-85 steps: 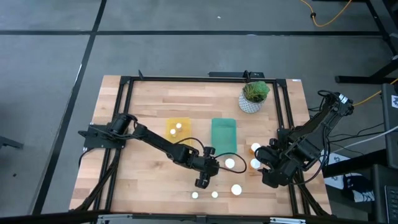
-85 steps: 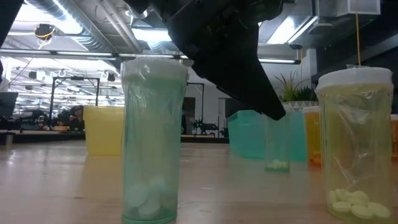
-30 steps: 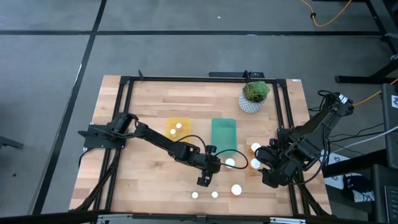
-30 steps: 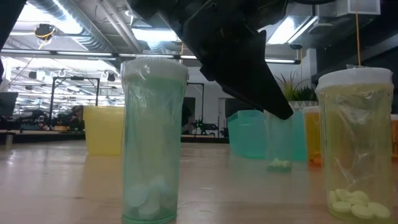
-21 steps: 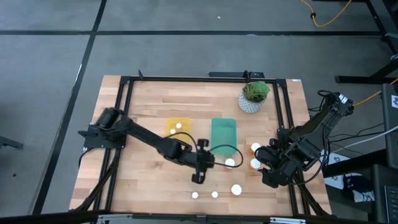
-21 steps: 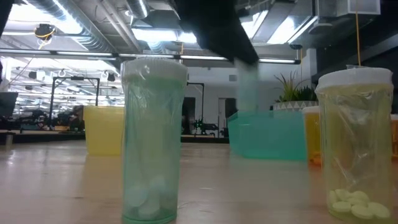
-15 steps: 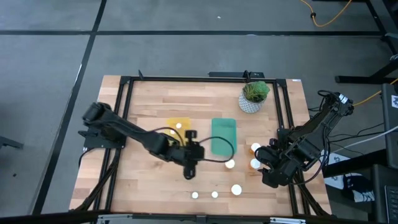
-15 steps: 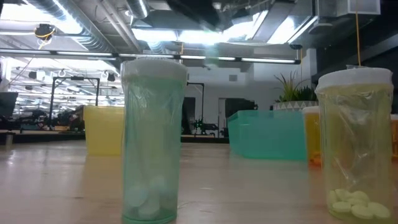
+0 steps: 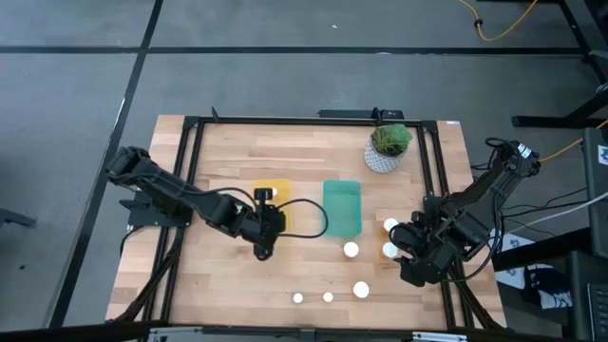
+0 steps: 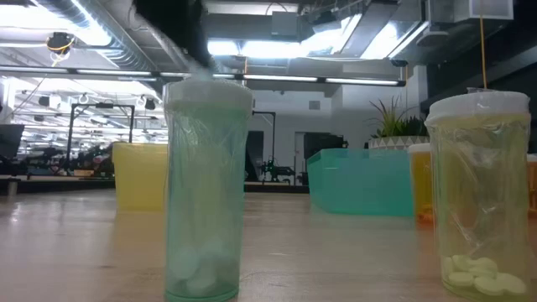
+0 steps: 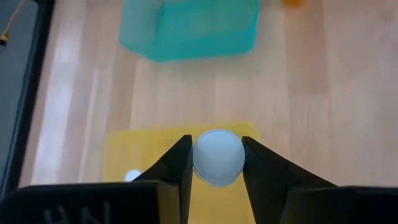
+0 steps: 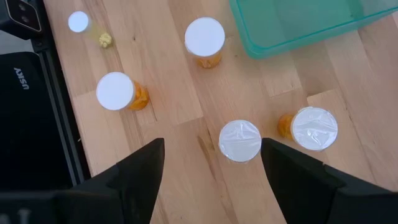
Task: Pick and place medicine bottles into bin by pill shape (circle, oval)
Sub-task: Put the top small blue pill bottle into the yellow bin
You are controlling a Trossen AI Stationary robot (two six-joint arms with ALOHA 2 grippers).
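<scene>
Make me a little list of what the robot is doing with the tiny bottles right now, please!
left gripper: shut on a white-capped bottle, held above the yellow bin
right gripper: open, holding nothing, waiting near the table's right edge
green bin: beside the yellow bin, no bottles visible inside
yellow bin contents: at least one white-capped bottle
bottles on the table: several, near the right gripper and along the front edge
plant pot: far right corner
</scene>
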